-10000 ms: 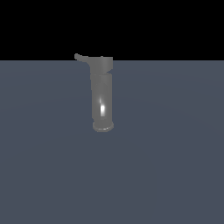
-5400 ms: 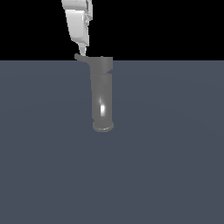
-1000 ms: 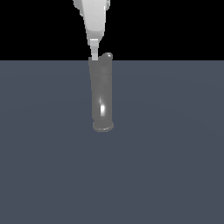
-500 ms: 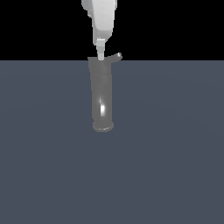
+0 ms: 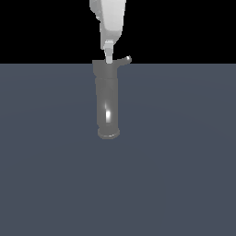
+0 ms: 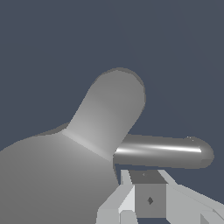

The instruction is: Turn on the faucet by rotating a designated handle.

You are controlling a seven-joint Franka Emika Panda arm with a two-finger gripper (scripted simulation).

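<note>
Gripper hanging straight down over faucet cap in exterior view, tips at cap's top edge; fingers seen as one narrow white bar, opening impossible to judge. Faucet upright on grey floor. Handle poking toward exterior view's right, slightly upward.

Wrist view: gripper fingertips just beside shiny handle; faucet filling the frame's near part. No grasp visible.

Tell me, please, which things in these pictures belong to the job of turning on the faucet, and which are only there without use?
Belong to the job:
- the faucet, upright on its round base
- the handle, pointing to the exterior view's right from the cap
- the tool, right at the cap beside the handle

Only there:
- the grey floor; nothing else shows
</note>
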